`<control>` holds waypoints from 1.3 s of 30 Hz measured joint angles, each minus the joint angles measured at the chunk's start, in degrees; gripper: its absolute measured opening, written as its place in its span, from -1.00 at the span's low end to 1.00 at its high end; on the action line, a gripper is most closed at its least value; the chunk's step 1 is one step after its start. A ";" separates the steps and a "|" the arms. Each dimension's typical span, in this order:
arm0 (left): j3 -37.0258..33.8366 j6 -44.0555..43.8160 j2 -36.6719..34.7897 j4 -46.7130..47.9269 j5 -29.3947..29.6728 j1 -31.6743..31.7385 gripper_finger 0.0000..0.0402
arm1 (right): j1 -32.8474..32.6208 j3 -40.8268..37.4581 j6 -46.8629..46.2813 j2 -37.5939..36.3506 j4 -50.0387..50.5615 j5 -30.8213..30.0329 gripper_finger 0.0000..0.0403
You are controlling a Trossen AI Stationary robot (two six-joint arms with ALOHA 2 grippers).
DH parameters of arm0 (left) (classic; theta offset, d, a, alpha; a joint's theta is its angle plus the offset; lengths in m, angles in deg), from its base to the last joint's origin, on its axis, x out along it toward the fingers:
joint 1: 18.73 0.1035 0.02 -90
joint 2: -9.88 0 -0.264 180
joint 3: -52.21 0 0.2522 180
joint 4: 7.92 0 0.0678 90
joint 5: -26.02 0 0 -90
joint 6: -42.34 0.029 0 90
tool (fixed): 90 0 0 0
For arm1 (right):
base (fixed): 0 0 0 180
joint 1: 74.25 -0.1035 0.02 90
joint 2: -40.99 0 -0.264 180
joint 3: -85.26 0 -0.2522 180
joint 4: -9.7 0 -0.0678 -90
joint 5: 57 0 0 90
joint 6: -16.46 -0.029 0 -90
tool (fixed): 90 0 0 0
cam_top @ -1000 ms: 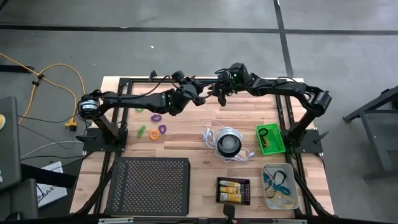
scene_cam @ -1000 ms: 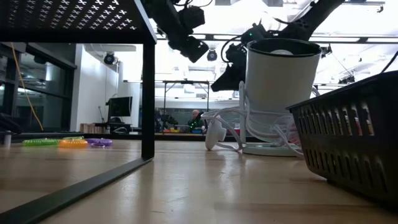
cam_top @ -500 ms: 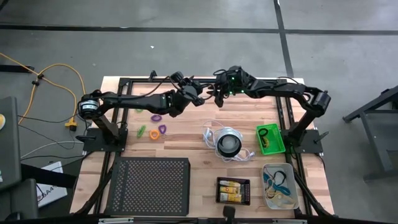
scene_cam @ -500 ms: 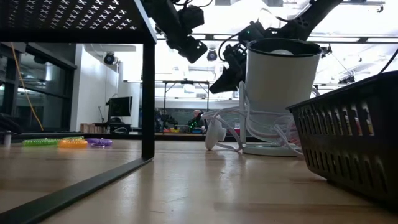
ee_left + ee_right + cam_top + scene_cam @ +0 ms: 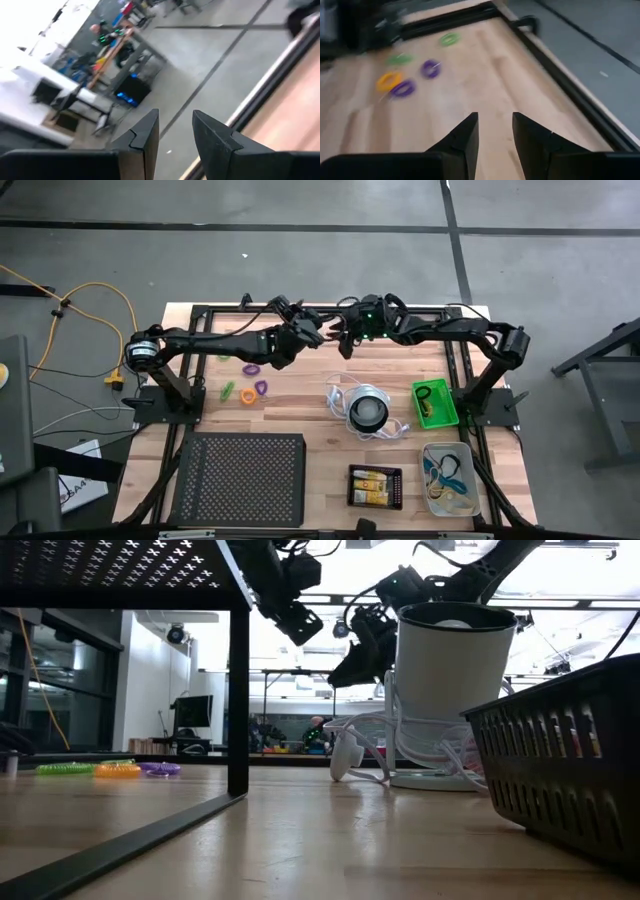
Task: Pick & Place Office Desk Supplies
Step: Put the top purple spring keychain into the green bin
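Right arm swings its dark right gripper (image 5: pixel 343 340) leftward, closer to the left gripper (image 5: pixel 318 334), above the table's far edge.
Both grippers' fingers stand slightly parted and empty; small coloured plastic loops (image 5: pixel 402 88) lie on the wooden table (image 5: pixel 300 400), left side.

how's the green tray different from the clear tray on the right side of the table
The green tray is bright green and holds one dark loop; the clear tray is see-through and holds teal and dark cords. The green tray lies farther up the table, the clear one at the near edge. Both are small, rectangular and lie flat.
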 joint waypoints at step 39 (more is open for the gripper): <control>-5.09 -49.09 -18.59 58.08 -28.09 6.06 -0.44 | -11.00 0.00 -9.36 0.00 -0.18 -12.59 -0.47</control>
